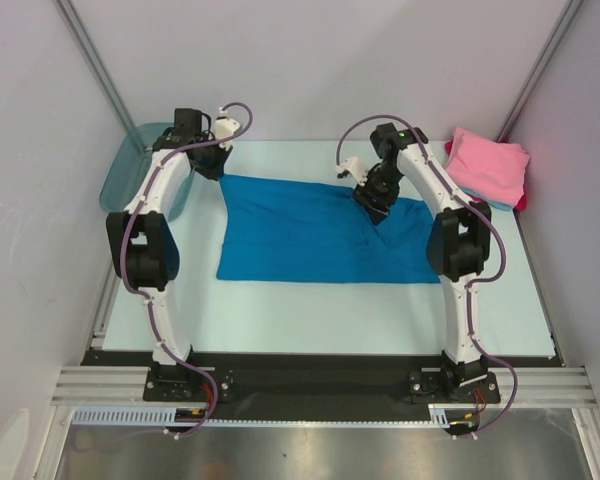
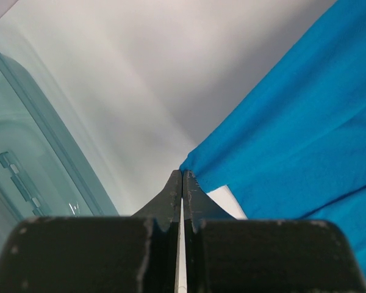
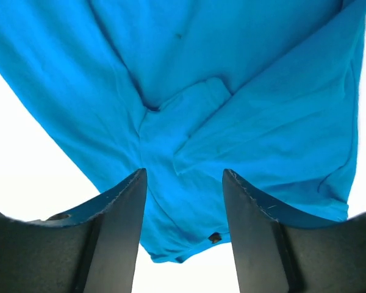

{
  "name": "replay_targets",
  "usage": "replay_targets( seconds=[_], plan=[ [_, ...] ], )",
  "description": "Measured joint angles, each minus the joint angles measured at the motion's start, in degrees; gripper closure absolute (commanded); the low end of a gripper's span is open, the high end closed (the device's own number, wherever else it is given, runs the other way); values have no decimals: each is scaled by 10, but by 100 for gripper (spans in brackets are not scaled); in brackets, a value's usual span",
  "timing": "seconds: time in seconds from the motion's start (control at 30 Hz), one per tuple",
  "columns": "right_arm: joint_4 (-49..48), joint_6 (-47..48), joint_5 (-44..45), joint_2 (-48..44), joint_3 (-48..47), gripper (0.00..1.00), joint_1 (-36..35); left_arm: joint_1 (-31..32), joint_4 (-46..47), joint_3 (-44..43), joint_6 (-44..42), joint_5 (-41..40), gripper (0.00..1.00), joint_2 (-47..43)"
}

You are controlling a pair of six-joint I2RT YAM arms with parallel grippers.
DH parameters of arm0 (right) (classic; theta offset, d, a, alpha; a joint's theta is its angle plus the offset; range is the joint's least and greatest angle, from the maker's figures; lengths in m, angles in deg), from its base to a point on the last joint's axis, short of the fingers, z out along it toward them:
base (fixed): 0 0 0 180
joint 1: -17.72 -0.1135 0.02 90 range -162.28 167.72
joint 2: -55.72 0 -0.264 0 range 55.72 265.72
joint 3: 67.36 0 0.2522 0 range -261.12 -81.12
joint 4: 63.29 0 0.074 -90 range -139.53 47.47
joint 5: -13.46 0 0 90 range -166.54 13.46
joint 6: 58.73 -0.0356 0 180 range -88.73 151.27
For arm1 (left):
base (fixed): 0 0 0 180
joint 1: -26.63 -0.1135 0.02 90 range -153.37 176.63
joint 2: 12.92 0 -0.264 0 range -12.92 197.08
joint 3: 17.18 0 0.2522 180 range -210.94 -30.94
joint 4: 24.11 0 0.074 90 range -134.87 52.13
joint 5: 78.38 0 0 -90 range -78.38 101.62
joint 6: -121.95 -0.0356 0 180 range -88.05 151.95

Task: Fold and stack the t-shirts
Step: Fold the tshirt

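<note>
- The bright blue t-shirt (image 1: 320, 232) is soft, matte knit cloth. It lies spread as a rough rectangle across the middle of the counter (image 1: 330, 310), with its near hem straight and its far right part rumpled.
- The counter is a smooth, pale blue-white sheet.
- The left hand (image 2: 182, 176) has its dark tapered fingers pressed together, pinching the shirt's far left corner. The cloth rises to the tips in a taut point.
- The right hand (image 3: 184, 177) is spread. Its two dark, slightly scuffed fingers (image 3: 119, 207) stand apart above a folded sleeve area near the shirt's far right edge, with nothing between them.
- The pink t-shirt (image 1: 488, 165) lies folded into a soft square in the counter's far right corner, on top of a small pile. Thin light blue and red edges show beneath it, too small to make out further.
- The tub (image 1: 125, 170) is translucent teal plastic with rounded walls, standing at the counter's far left corner. The left arm partly hides it, and the left wrist view cuts it off.
- In the top view the right arm covers the cloth directly under the right hand.
- Bare counter runs along the near edge, in a band down the left edge, and between the blue shirt and the pink pile.
</note>
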Motion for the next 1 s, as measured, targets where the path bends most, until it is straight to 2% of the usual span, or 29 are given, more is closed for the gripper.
replay_targets(
  seconds=[0.1,0.2,0.3,0.43,0.57,0.7,1.0],
  plan=[
    [0,-14,10,0,-8,47,7,0,0,0,1,0,100,0],
    [-43,-42,48,0,-22,57,26,0,0,0,5,0,99,0],
    [-109,-73,101,2,-22,58,47,3,0,0,9,0,100,0],
    [-180,-118,171,19,-28,66,75,8,0,0,9,-5,100,0],
    [-214,-156,189,55,-33,71,106,18,0,0,6,-19,100,0],
    [-217,-176,185,80,-34,70,130,28,-1,0,-6,-35,100,0],
    [-223,-181,145,77,13,60,144,34,-20,-4,-17,-61,100,0]
  ],
)
